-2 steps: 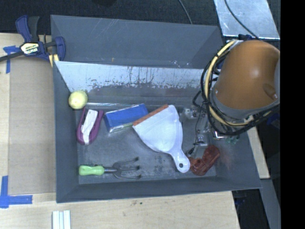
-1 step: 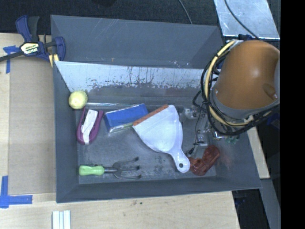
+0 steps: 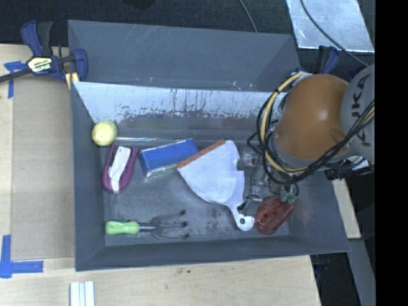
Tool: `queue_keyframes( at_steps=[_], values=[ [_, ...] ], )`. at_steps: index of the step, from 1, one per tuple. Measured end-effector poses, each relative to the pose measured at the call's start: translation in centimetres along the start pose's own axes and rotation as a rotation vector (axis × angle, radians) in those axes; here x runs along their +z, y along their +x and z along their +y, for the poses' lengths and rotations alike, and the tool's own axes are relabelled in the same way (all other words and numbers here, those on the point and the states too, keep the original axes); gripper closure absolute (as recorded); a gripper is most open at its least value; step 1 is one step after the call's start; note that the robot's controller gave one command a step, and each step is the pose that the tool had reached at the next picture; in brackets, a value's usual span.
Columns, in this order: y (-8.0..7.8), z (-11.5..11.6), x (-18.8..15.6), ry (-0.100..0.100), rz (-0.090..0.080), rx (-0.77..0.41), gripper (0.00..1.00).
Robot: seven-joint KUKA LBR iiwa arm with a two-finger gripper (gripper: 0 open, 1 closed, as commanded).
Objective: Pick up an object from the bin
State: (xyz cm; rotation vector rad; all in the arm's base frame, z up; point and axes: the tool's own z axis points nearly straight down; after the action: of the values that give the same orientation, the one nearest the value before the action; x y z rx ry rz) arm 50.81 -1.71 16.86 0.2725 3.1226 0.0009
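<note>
My gripper (image 3: 255, 183) hangs low at the right side of the bin, under the arm's wrist. It is at the right edge of a white scoop with an orange rim (image 3: 213, 174), whose handle end with a hole (image 3: 244, 221) lies just below it. A dark red lumpy thing (image 3: 273, 215) rests right beside the gripper, at the bin's front right. I cannot make out anything held.
A blue block (image 3: 167, 156) lies left of the scoop. Further left are a purple and white thing (image 3: 118, 169) and a yellow-green ball (image 3: 104, 133). A green-handled garden fork (image 3: 148, 225) lies along the front wall.
</note>
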Motion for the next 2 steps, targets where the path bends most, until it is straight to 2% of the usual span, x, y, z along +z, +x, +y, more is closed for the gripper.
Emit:
queue_keyframes(
  at_steps=[1, 2],
  values=[
    [0.9, 0.7, 1.8, 0.001, 0.002, -0.124, 0.0],
    [2.1, -0.6, 8.2, 0.002, 0.004, 0.142, 1.0]
  ],
)
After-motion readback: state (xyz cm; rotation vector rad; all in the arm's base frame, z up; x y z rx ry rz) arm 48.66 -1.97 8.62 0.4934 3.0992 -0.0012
